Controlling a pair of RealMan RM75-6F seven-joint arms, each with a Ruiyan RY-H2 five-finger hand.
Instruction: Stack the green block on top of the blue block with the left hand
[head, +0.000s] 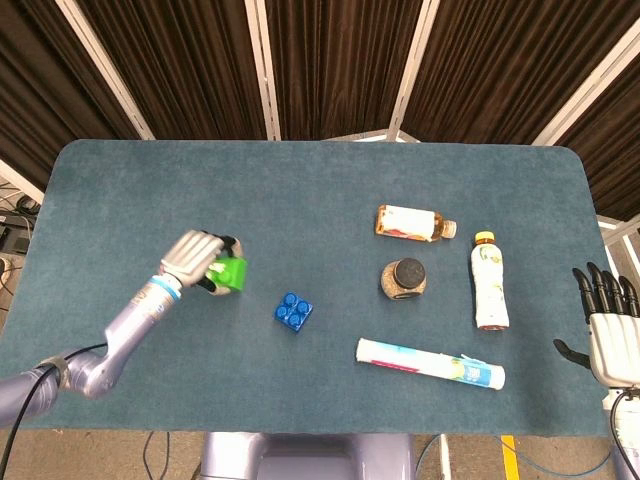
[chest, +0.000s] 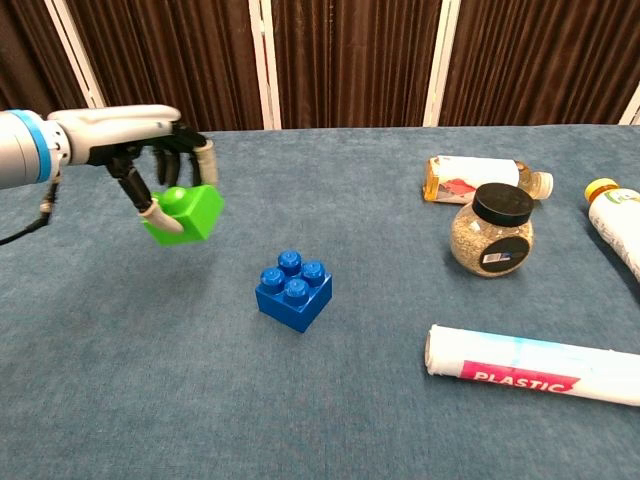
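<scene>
The left robot hand is clamped on the green block, held clear of the counter at ten o'clock from the blue block. Level the tilted block, centre it over the studs, then lower straight.

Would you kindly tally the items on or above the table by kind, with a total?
Blocks: 2, the green block held by the left hand and the blue block.
Bottles: 2.
Jars: 1.
Plastic rolls: 1.
Total: 6.
</scene>
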